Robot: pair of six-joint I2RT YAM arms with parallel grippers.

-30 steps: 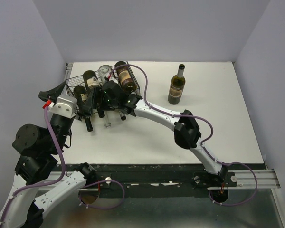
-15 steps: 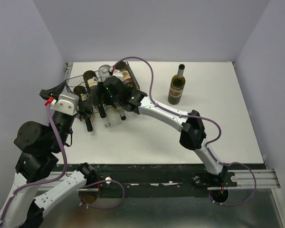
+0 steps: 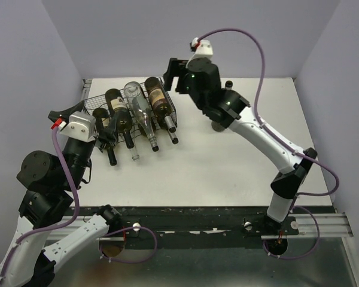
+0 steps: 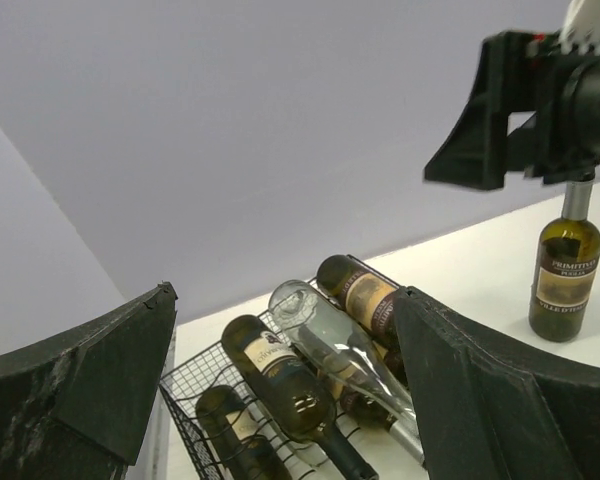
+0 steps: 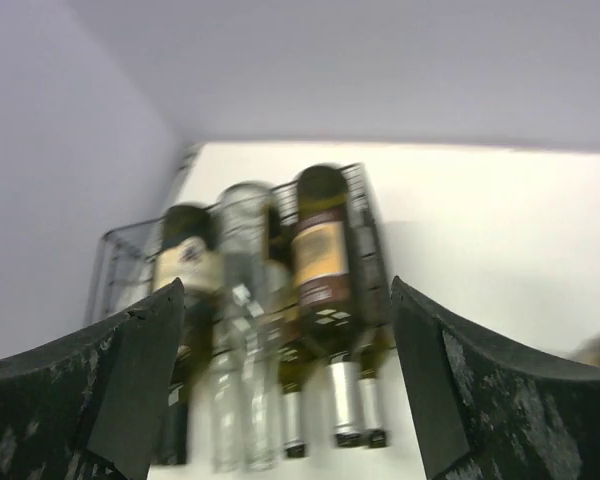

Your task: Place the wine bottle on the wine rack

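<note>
One wine bottle stands apart from right gripper.

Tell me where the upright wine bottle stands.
Left wrist view: the upright wine bottle stands on the table, right of the wine rack, apart from it.

Light was soft and even, casting only faint shadows on the tabletop. The right wrist view was motion-blurred, its bottles smeared; the other views were sharp.

Robotics lab test cell, bare pale walls, white table, robot arms bolted to metal rail
</note>
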